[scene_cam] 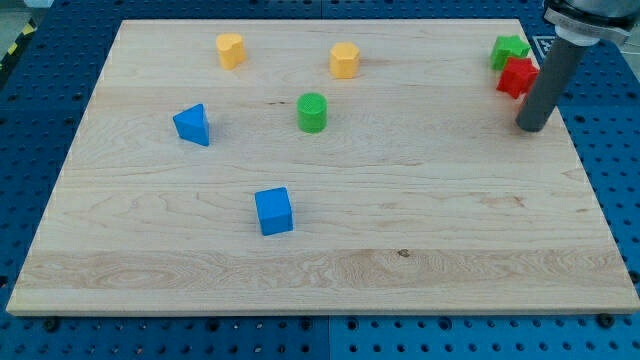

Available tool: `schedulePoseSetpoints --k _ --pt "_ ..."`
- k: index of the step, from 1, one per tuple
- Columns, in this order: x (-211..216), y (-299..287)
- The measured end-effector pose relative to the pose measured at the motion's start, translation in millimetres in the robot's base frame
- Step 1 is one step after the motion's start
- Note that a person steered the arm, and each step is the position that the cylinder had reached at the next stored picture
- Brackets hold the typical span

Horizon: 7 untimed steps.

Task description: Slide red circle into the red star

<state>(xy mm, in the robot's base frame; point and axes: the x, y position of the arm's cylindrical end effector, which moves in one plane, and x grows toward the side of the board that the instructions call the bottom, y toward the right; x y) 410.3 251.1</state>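
Observation:
A red star-like block [516, 77] lies near the board's right edge at the view's top right. My rod covers its right side. A separate red circle does not show in this view; I cannot tell whether the rod hides it. My tip [533, 128] rests on the board just below and right of the red block, close to it or touching it.
A green star [508, 49] sits just above the red block, touching it. Two yellow-orange blocks [231, 49] [344, 60] lie at the top. A green cylinder [312, 112], a blue triangle [192, 124] and a blue cube [273, 211] lie left of centre. The board's right edge [585, 180] is near my tip.

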Motion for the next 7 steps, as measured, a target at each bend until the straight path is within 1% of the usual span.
schedulePoseSetpoints --k 1,2,5,7 --pt "6.1 28.2" --pt "-8.9 41.9" --pt "-18.0 30.2" --pt "18.0 22.6"
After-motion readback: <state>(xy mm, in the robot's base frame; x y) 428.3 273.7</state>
